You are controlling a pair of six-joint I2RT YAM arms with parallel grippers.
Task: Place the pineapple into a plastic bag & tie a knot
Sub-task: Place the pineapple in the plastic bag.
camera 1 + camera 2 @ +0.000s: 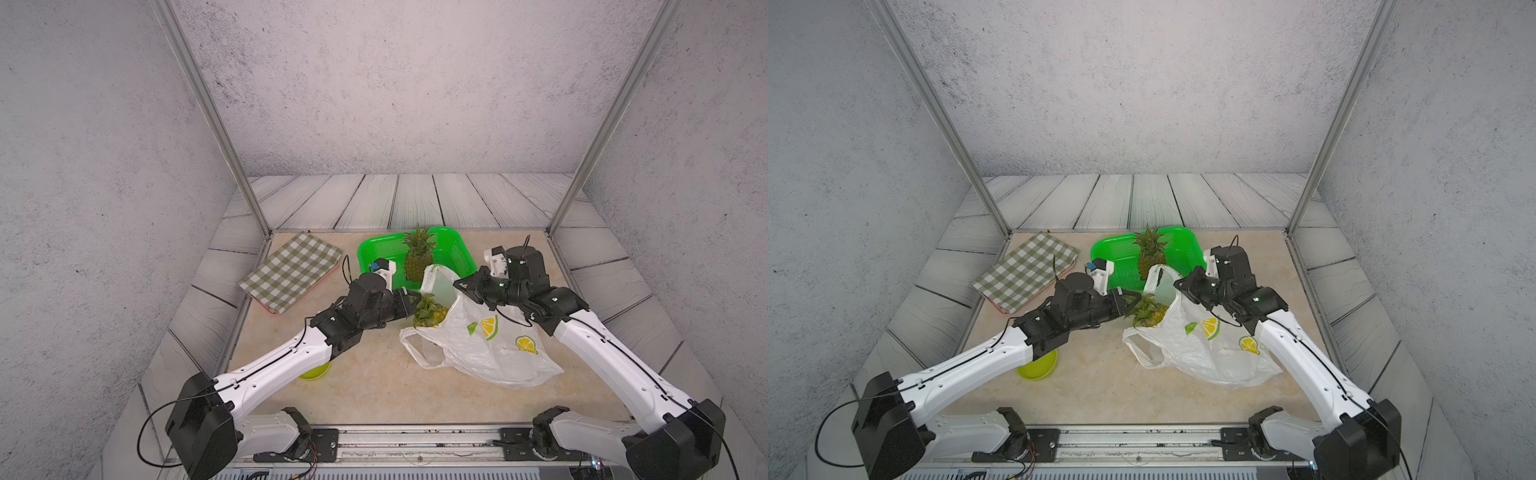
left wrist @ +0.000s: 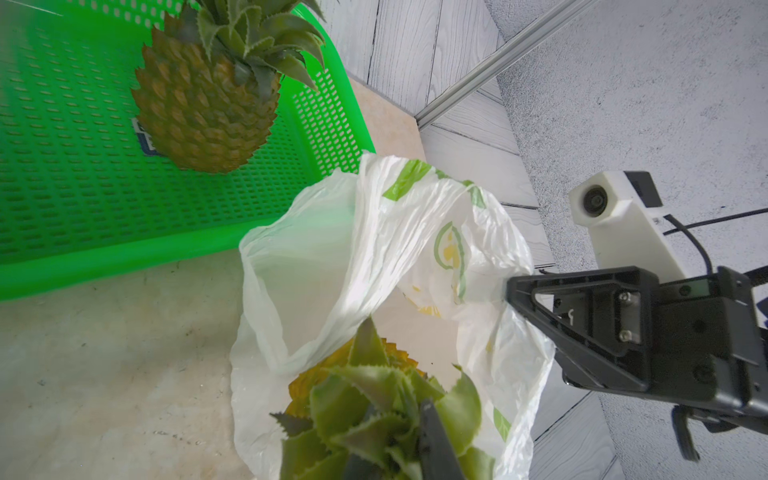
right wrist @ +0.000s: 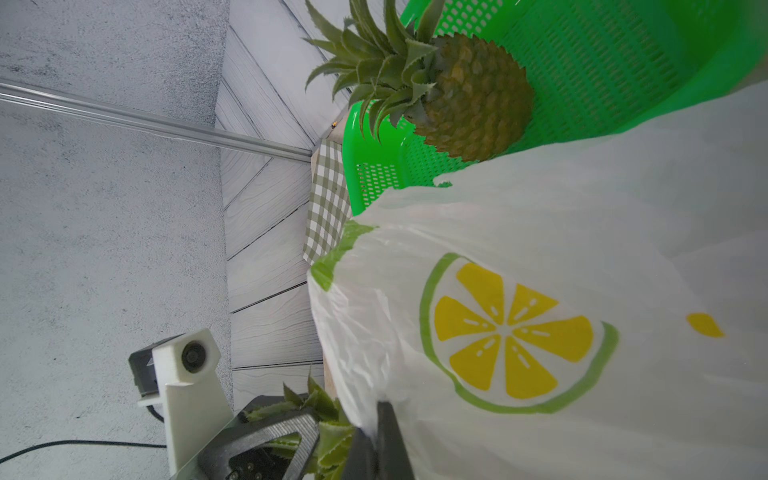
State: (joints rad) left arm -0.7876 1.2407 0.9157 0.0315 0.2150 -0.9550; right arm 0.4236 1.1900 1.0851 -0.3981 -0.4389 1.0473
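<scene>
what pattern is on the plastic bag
The plastic bag is translucent white with green-rimmed yellow lemon slices and green leaves; clearest in the right wrist view.

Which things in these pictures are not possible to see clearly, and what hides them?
- Fruit of the held pineapple: in both top views, its own leaves and the plastic bag cover most of it.
- The bowl: in the top left view, the left arm covers most of it.
- The blue label in the basket: left wrist view, the standing pineapple hides part; print too blurred.
</scene>
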